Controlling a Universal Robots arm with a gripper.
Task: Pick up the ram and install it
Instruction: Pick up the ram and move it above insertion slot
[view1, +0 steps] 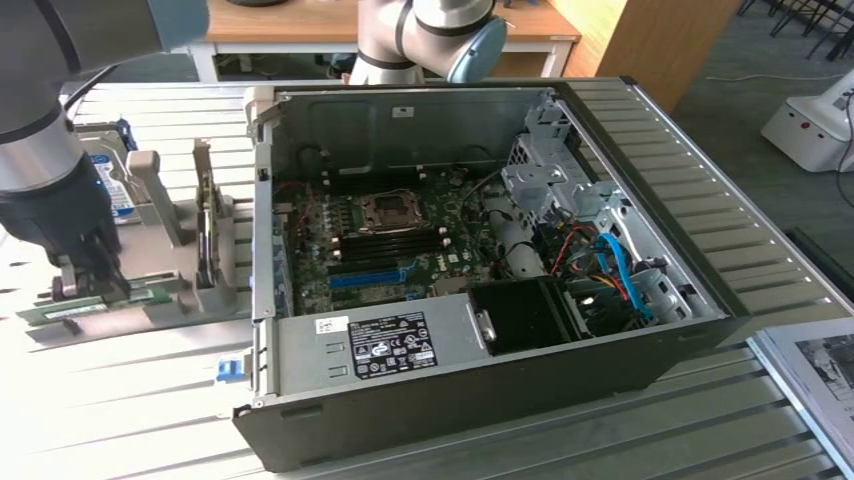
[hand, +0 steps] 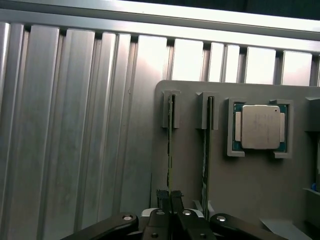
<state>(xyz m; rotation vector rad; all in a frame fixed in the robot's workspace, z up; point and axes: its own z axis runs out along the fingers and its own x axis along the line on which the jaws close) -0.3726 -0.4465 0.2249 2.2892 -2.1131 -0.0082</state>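
We are pinching the long, thin green circuit-board ram (hand: 170, 145) with the hand (hand: 169, 194) in its grey plastic holder (hand: 260, 185), risking a skewed stick binding in the slots.

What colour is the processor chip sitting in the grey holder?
The processor chip has a silver metal lid with a green board edge around it. It shows best in the wrist view.
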